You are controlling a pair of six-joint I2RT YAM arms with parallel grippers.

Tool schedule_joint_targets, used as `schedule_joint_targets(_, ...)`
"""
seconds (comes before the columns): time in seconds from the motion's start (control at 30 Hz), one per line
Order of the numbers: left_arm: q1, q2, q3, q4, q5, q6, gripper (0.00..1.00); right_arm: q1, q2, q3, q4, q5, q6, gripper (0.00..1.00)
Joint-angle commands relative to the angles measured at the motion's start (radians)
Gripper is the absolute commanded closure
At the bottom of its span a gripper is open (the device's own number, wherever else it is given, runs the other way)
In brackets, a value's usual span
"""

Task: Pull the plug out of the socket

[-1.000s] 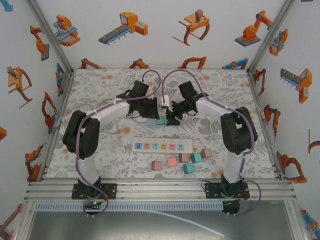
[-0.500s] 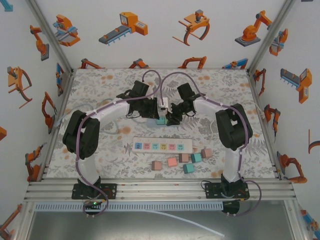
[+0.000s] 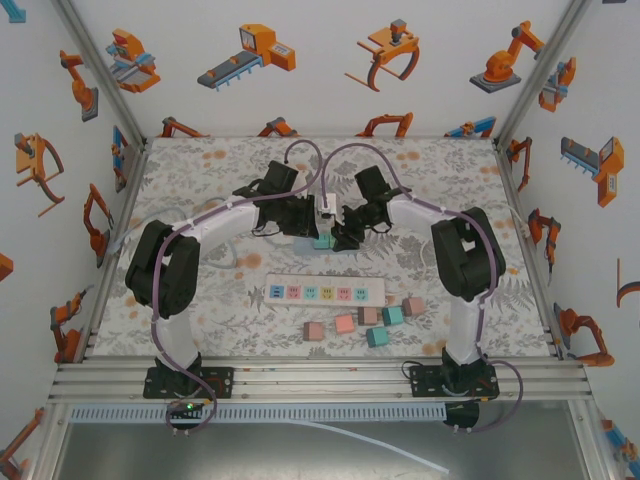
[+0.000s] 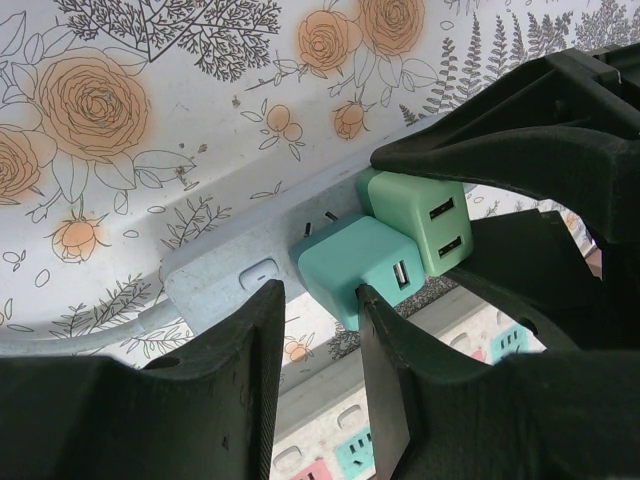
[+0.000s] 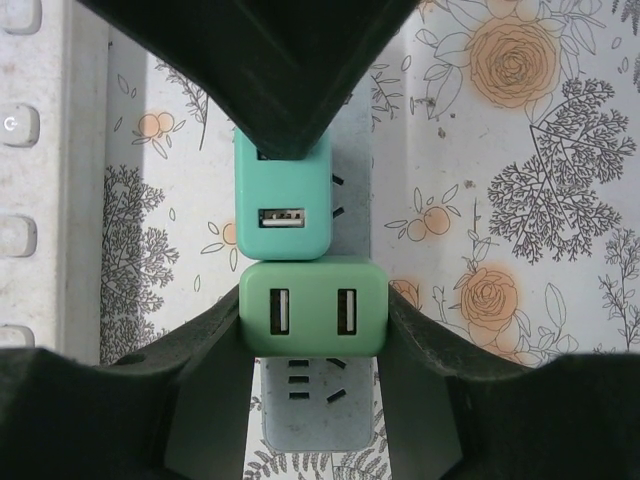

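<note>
Both arms reach forward from their bases and bend inward, so the two wrists meet nose to nose over the middle of the table (image 3: 200, 170). The left arm (image 3: 215, 225) comes in from the left and the right arm (image 3: 430, 220) from the right.

The left gripper (image 4: 318, 300) is part open over the grey strip (image 4: 225, 275). Its two black fingers (image 4: 250, 380) straddle the strip's edge, and one tip lies against the teal plug (image 4: 350, 262).

The right gripper (image 5: 313, 300) is clamped on the green plug (image 5: 313, 322), with one finger (image 5: 420, 360) pressed to each side of it. This plug sits on the strip's face, touching the teal plug beside it. A free socket's slots (image 5: 310, 380) show on the strip just past it. Whether the green plug's pins are fully in cannot be told.

The green plug's end face carries two USB ports and the teal plug's carries two as well. Neither shows a readable brand.

A second strip (image 3: 325, 292) lies flat nearer the bases, with a row of coloured sockets whose markings are too small to read. Several small cubes (image 3: 345, 323) lie just in front of it. Orange robot stickers (image 3: 255, 52) dot the walls.
</note>
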Motion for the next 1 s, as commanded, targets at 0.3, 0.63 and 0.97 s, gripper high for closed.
schedule_joint_targets(0.3,-0.027,0.123,-0.069,-0.128,-0.101,0.058,0.63,0.032,-0.172,-0.059,0.190,-0.201,0.134,1.00)
schedule_joint_targets(0.63,-0.028,0.129,-0.068,-0.128,-0.103,0.061,0.63,0.038,-0.204,-0.038,0.157,-0.235,0.118,1.00)
schedule_joint_targets(0.97,-0.026,0.103,-0.062,-0.126,-0.085,0.058,0.62,0.039,-0.256,-0.067,0.126,-0.175,0.102,1.00)
